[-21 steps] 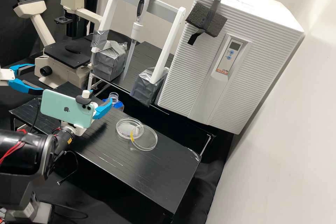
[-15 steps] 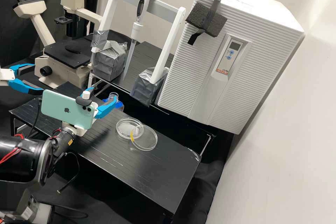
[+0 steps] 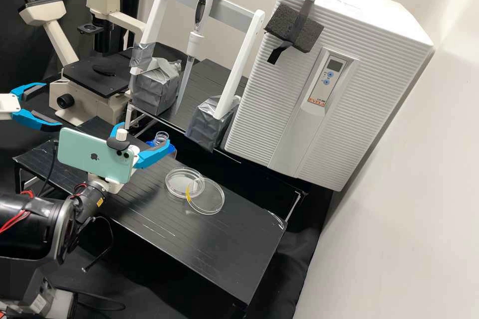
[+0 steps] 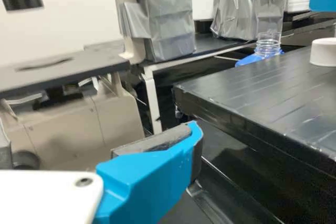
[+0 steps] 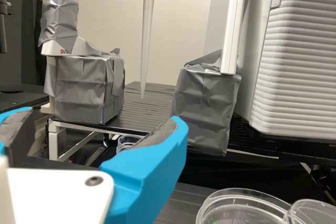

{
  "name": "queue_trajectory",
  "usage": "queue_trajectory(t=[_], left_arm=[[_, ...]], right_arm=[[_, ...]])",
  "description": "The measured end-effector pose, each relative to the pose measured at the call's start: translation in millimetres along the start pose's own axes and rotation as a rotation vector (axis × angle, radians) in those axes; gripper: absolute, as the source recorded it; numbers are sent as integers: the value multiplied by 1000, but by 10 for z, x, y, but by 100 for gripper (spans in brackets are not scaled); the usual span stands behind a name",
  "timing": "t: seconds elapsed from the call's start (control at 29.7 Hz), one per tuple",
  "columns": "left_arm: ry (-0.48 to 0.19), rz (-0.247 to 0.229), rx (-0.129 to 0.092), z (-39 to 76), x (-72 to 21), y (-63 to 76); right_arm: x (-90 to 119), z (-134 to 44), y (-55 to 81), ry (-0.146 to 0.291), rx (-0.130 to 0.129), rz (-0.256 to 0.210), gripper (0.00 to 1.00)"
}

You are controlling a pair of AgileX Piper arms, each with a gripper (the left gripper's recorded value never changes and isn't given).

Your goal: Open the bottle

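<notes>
Bottle (image 3: pixel 161 138), small, clear, left of centre in the high view: light and tippy, we judge, perhaps already capless; hold the body, right gripper (image 3: pixel 145 137) spread just beside it, left gripper (image 3: pixel 49 107) likewise apart.

A blue finger (image 4: pixel 152 177) sits in the foreground, near the corner of the black bench (image 4: pixel 273 114). At the bench's far edge a clear bottle (image 4: pixel 269 41) stands upright with its neck uncapped. A blue part (image 4: pixel 256 57) lies just beside its base, and grey tape-wrapped blocks (image 4: pixel 165 22) stand behind.
</notes>
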Motion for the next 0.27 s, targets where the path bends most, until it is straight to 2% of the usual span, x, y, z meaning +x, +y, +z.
queue_trajectory(t=[0.1,0.17,0.2,0.24,0.27], left_arm=[[15,14,41,20,-17,23],[17,20,53,25,-26,40],[19,21,52,20,-29,43],[22,24,40,11,-36,49],[28,25,16,-2,-42,53]], right_arm=[[0,0,0,0,0,0,100],[0,0,0,0,0,0,100],[0,0,0,0,0,0,100],[0,0,0,0,0,0,100],[0,0,0,0,0,0,100]])
